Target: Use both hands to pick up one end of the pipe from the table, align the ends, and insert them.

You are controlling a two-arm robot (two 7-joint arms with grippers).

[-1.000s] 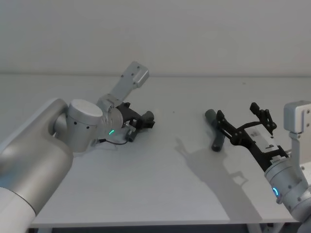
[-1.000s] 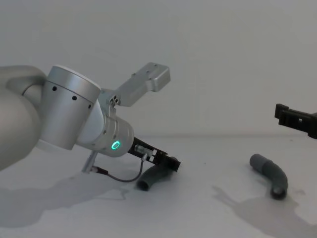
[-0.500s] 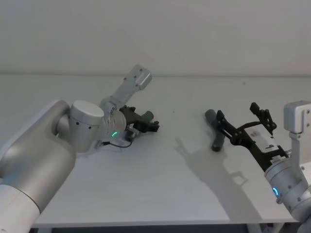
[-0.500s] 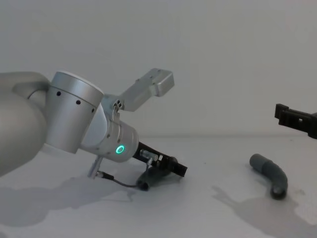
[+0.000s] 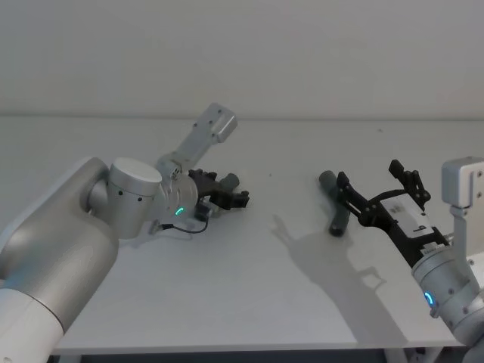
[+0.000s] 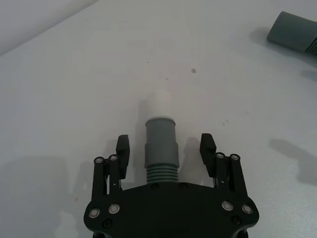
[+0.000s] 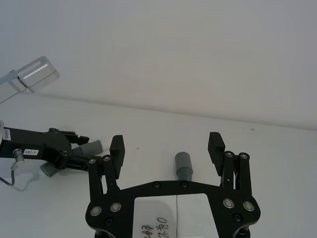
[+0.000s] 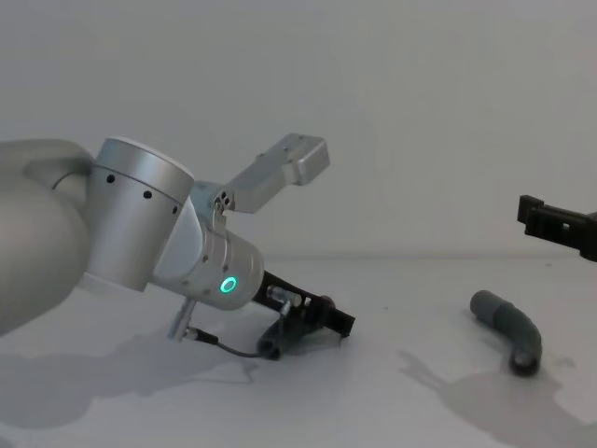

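Your left gripper (image 6: 166,145): low over table (image 5: 249,295), fingers spread, straddling left pipe piece (image 6: 161,151) without touching it. The narrow cuff's whitish tip (image 6: 159,103) juts beyond fingertips. Your right gripper (image 5: 370,176): fingers spread wide, raised above table, near right pipe piece (image 5: 333,206). That piece lies flat on table, well apart from left pipe piece.

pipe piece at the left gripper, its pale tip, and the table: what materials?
Pipe piece, between the left gripper's open fingers: likely moulded plastic or rubber, dark grey, matte; ribbed section suggests flex. Tip: whitish, smooth, probably plastic insert. Table: matte white, uniform, laminate or painted; can't tell. Right gripper hovers open near the other piece.
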